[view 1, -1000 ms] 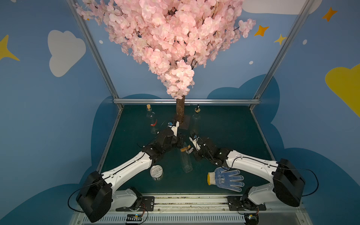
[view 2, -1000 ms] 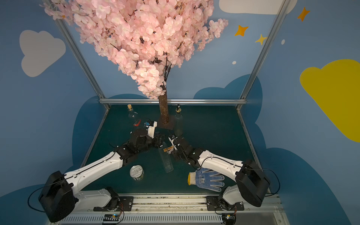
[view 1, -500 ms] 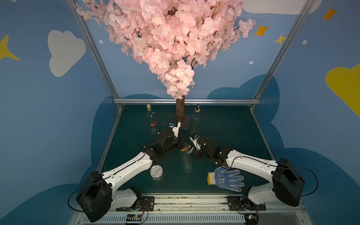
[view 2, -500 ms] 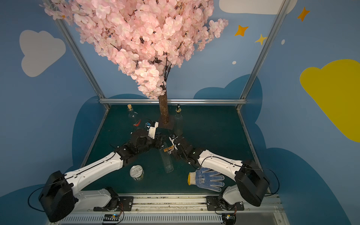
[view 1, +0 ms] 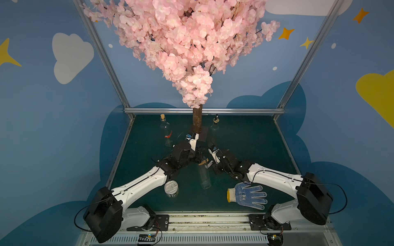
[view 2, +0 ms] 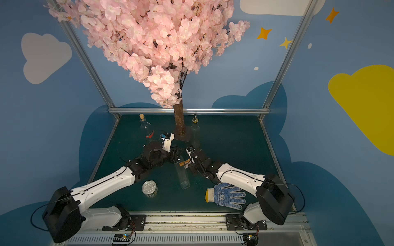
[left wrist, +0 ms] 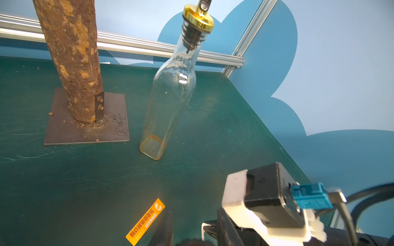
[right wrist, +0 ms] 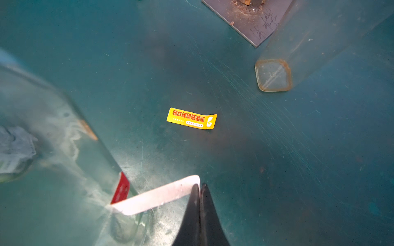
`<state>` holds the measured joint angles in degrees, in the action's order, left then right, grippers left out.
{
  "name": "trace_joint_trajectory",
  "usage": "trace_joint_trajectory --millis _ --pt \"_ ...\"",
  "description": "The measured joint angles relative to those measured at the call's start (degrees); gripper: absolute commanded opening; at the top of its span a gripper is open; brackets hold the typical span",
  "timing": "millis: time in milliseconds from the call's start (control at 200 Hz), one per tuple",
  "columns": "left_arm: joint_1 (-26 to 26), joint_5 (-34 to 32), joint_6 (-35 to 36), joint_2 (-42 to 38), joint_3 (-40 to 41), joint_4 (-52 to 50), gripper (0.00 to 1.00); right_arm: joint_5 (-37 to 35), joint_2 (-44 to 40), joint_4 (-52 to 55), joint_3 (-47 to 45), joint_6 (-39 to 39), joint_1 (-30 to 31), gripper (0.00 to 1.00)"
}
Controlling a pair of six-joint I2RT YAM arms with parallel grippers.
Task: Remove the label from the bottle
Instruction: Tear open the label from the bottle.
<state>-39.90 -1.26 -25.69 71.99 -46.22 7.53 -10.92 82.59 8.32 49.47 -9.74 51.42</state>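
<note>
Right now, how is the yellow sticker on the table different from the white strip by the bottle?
The yellow sticker lies loose on the green table; the white paper strip runs from the right pincer to the clear glass bottle. The sticker shows red writing; the strip looks blank. Both are narrow rectangles.

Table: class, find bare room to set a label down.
Bare: far right, between pourer bottle and table edge; left strip beside corked bottle. Crowded: centre, around tree base and held bottle; can and glove in front.
</note>
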Motion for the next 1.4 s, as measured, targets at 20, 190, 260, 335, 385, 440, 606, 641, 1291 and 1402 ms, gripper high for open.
trace_joint_trajectory --millis 20,190,260,335,385,440,606,641,1291,1402 --pt "-0.02 0.0 0.0 0.0 0.0 0.0 0.02 0.0 0.02 0.0 0.02 -0.09 0.0 0.0" --pt "-0.07 0.04 0.02 0.0 0.0 0.0 0.02 -0.09 0.0 0.0 0.0 -0.37 -0.13 0.0" --pt "-0.15 0.07 0.15 0.0 0.0 0.04 0.02 -0.09 0.0 -0.04 -0.11 -0.39 -0.22 0.0" --pt "-0.26 0.04 0.24 0.0 0.0 0.09 0.02 -0.09 0.02 -0.09 -0.31 -0.42 -0.24 0.0" --pt "-0.31 0.09 0.24 0.0 0.0 0.11 0.02 -0.09 0.02 -0.07 -0.33 -0.46 -0.26 0.0" --pt "-0.39 0.13 0.26 0.0 0.0 0.13 0.02 -0.09 0.02 -0.09 -0.33 -0.48 -0.33 0.0" --pt "-0.46 0.26 0.46 0.0 0.0 0.2 0.02 -0.09 0.04 -0.09 -0.35 -0.5 -0.48 0.0" --pt "-0.5 0.26 0.48 0.0 0.0 0.22 0.02 -0.09 0.04 -0.07 -0.35 -0.5 -0.55 0.0" --pt "-0.68 0.98 1.09 0.37 -0.24 0.46 0.02 0.0 0.37 -0.15 -0.35 -0.5 -1.27 0.0" --pt "-0.74 1.14 1.18 0.46 -0.28 0.55 0.02 0.02 0.48 -0.15 -0.35 -0.52 -1.49 0.0"
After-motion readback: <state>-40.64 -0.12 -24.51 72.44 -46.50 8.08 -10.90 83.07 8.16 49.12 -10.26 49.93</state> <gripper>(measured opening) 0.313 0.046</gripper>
